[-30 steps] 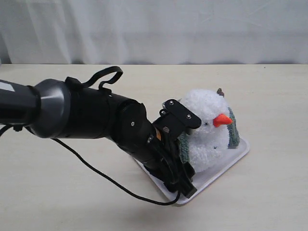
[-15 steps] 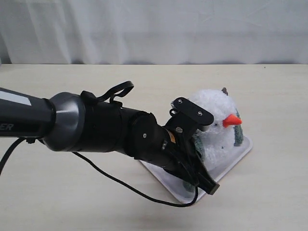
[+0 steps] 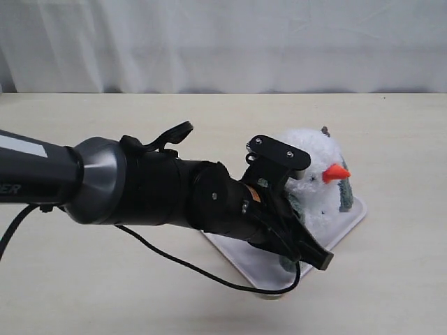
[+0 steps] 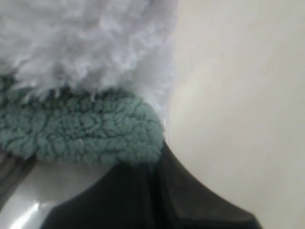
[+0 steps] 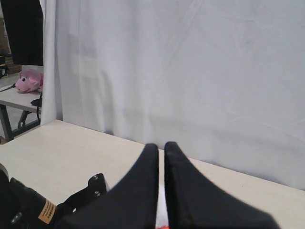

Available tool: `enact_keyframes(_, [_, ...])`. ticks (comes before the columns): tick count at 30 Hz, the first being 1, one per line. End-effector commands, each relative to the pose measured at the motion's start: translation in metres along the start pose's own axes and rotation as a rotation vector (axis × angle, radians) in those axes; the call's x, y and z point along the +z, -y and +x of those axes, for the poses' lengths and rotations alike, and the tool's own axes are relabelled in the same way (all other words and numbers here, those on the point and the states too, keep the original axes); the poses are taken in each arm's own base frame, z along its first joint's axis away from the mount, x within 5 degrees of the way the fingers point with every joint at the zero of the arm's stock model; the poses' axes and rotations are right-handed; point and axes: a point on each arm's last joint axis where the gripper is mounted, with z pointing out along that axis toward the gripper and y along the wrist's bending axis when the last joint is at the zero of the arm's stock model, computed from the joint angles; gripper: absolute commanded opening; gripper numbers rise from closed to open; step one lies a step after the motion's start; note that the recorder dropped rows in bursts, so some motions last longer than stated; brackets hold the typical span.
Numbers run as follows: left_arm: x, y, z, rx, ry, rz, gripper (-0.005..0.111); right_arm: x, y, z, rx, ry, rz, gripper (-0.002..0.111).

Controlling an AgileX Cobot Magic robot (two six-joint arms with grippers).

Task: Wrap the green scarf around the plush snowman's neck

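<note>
The plush snowman with its orange nose sits on a white tray. The green scarf runs behind its neck and comes down on both sides. My left gripper is low in front of the snowman, shut on one scarf end. The left wrist view shows that fuzzy green scarf pinched at the tips of my left gripper, under the snowman's white fluff. The neck itself is hidden by scarf and arm. My right gripper is shut on nothing, above the table.
My left arm crosses the table from the left and covers part of the tray; its cable trails on the tabletop. A white curtain hangs behind. A pink plush toy lies on a far side table.
My left gripper has moved right and slightly up, drawing the scarf end across the snowman's front. The snowman and tray have shifted slightly right.
</note>
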Motion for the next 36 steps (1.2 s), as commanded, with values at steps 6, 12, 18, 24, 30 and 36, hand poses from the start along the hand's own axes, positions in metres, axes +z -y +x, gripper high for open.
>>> enact_keyframes(6, [-0.003, 0.016, -0.005, 0.005, 0.043, 0.022, 0.000, -0.001, 0.000, 0.001, 0.001, -0.005, -0.002, 0.004])
enact_keyframes(12, [-0.006, 0.021, -0.023, 0.000, 0.098, 0.036, 0.000, -0.001, 0.000, 0.001, 0.001, -0.005, -0.002, 0.004])
enact_keyframes(18, [-0.004, 0.022, -0.020, 0.038, 0.062, 0.045, 0.014, -0.001, 0.000, 0.001, 0.005, -0.005, -0.002, 0.004])
enact_keyframes(24, [0.001, 0.021, -0.016, 0.033, 0.040, 0.045, 0.052, -0.001, 0.000, 0.002, 0.014, -0.007, -0.003, 0.004])
enact_keyframes(30, [0.002, 0.025, -0.015, 0.014, 0.021, 0.061, 0.055, -0.001, 0.000, 0.002, 0.014, -0.007, -0.003, 0.004])
enact_keyframes(36, [0.001, 0.052, -0.009, 0.062, 0.004, 0.112, 0.055, -0.001, 0.000, 0.001, 0.015, -0.005, -0.002, 0.004])
